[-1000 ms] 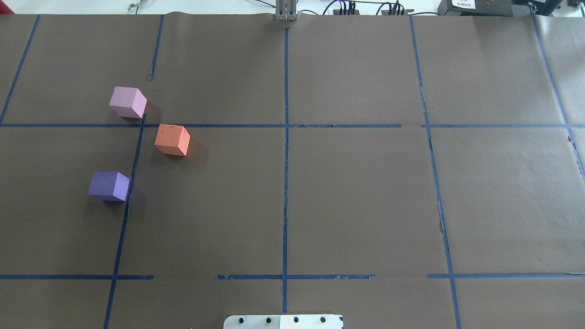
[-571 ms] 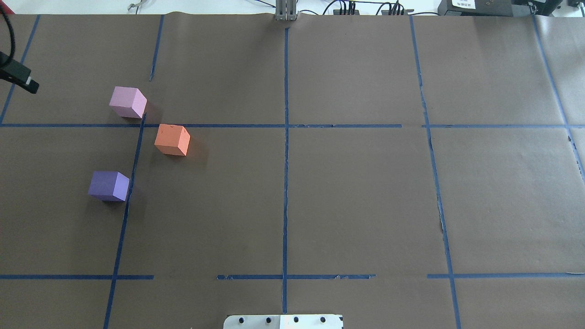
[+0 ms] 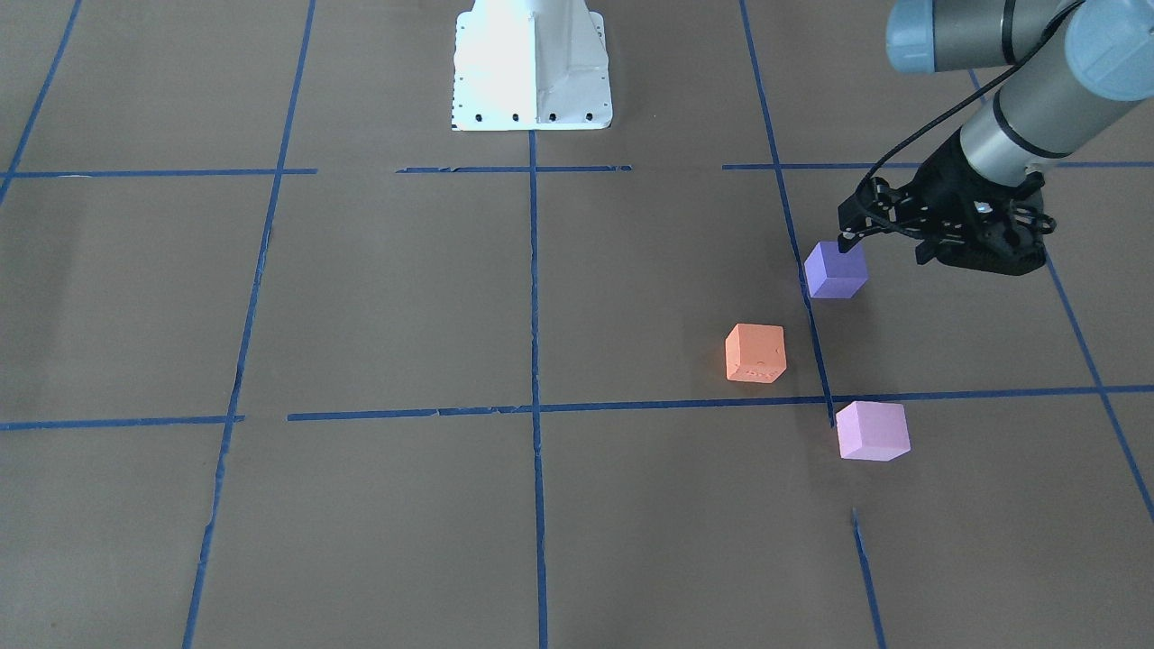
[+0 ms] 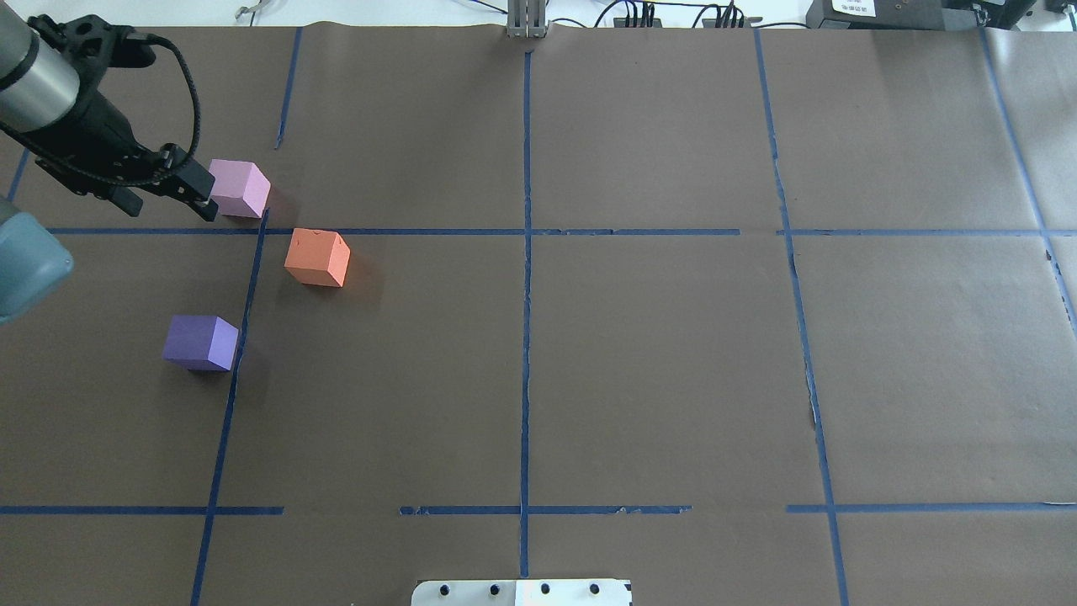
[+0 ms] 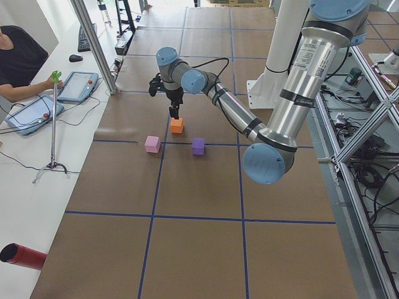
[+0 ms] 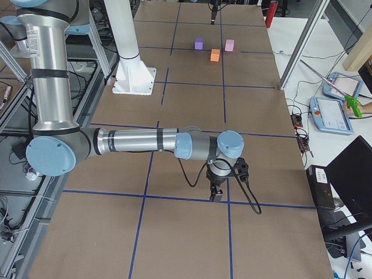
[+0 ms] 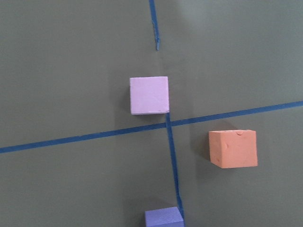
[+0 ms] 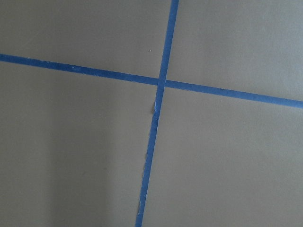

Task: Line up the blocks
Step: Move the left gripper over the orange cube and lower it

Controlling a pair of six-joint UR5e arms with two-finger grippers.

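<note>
Three cubes lie apart on the brown table, on my left side. The pale pink block (image 4: 240, 187) is farthest, the orange block (image 4: 317, 258) is in the middle and more toward the centre, and the dark purple block (image 4: 200, 342) is nearest. My left gripper (image 4: 167, 204) is open and empty, high above the table just left of the pink block; the front view shows it (image 3: 883, 248) beside the purple block (image 3: 836, 269). The left wrist view looks down on the pink block (image 7: 149, 95), the orange block (image 7: 233, 148) and the purple block's edge (image 7: 164, 217). My right gripper (image 6: 216, 195) hangs high above the table far off; I cannot tell whether it is open or closed.
Blue tape lines (image 4: 526, 252) grid the brown paper. The white robot base (image 3: 532, 68) stands at the table's near middle edge. A metal post (image 4: 527, 21) stands at the far edge. An operator with tablets (image 5: 28, 112) sits beyond the far edge.
My left arm has come in from the left edge and moved right, up to the pink block's left side. The three blocks have not moved.
</note>
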